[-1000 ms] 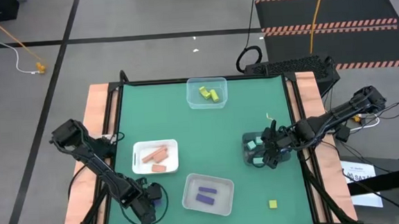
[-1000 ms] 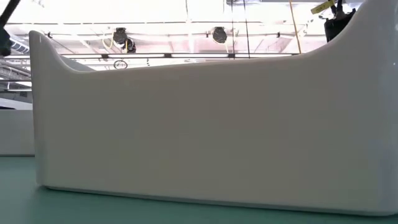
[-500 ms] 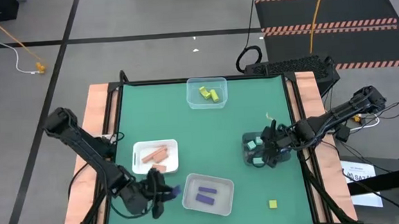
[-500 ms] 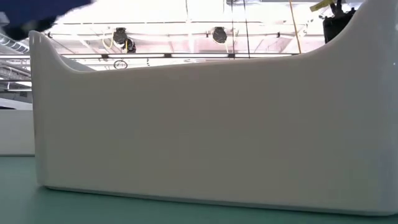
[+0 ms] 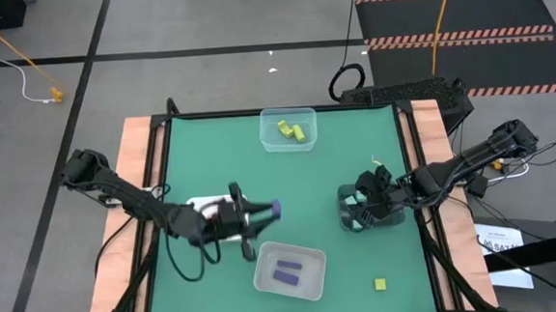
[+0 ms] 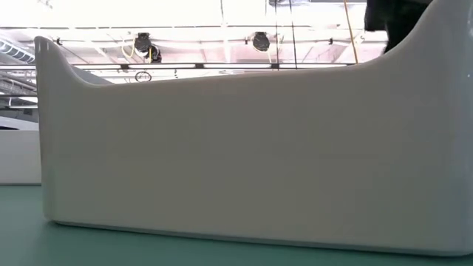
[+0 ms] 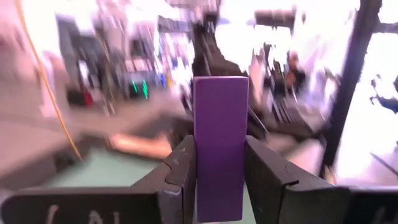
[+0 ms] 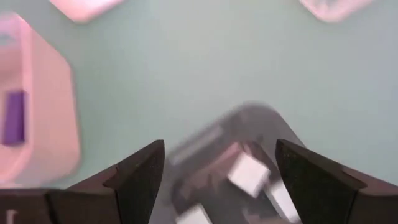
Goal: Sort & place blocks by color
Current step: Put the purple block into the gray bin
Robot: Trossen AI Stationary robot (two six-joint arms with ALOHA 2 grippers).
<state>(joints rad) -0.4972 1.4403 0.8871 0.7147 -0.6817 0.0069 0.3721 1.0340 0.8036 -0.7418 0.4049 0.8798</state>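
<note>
Already sorted: two yellow blocks (image 5: 292,131) lie in the clear square tray (image 5: 287,116) at 12 o'clock; two purple bars lie in the clear tray (image 5: 310,287) at 6 o'clock; mint-teal cubes (image 5: 352,204) sit in the dark container (image 5: 343,203) at 3 o'clock.
Salmon-orange blocks: their white tray (image 5: 198,204) at 9 o'clock is mostly covered by the left arm, so its contents cannot be checked now.
Block in hand: a third purple bar (image 7: 220,146), pinched upright between the left gripper (image 5: 260,216) fingers (image 7: 180,163), hangs above the table just off centre toward 8 o'clock, beside the purple tray.
Left to do: set this bar in the 6 o'clock tray; collect the lone yellow cube (image 5: 380,284) lying on the green mat (image 5: 318,178) at 5 o'clock.
Right gripper (image 8: 219,180): fingers spread wide, empty, over the dark container.
Progress, as a judgement: nearly finished, two blocks outstanding.
Change from a second ago: the left arm has swung from the 7 o'clock corner up across the white tray, carrying the bar; the right gripper has barely shifted over its container.
</note>
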